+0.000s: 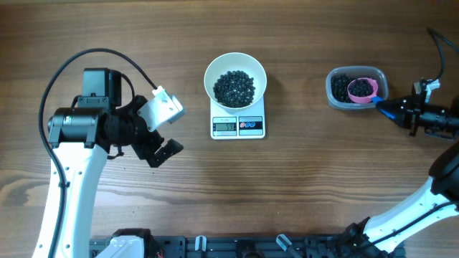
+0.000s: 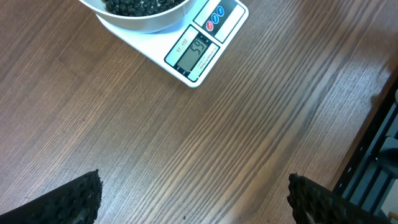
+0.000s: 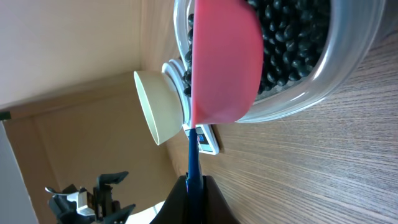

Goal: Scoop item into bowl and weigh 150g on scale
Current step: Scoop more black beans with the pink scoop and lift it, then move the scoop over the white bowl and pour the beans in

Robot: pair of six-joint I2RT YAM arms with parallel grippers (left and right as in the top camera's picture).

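A heap of small black beans [image 1: 235,87] fills the white bowl [image 1: 209,75], which stands on the white scale [image 1: 238,126]. My right gripper [image 1: 396,112] is shut on the blue handle [image 3: 193,163] of a pink scoop [image 1: 362,89]. The scoop is just above the clear tub [image 1: 331,97] of more beans [image 1: 340,86]. The right wrist view shows the scoop [image 3: 224,62] from below against the tub [image 3: 336,81], with my gripper [image 3: 194,194] clamped on the handle. My left gripper [image 1: 163,149] is open over bare table left of the scale. In its wrist view [image 2: 196,202] the scale's display [image 2: 196,53] and the bowl [image 2: 143,22] lie ahead.
The wooden table stretches around the scale and tub. A black rail with clamps [image 1: 244,247] runs along the front edge. Cables loop over the left arm [image 1: 86,129] and near the right arm [image 1: 437,118].
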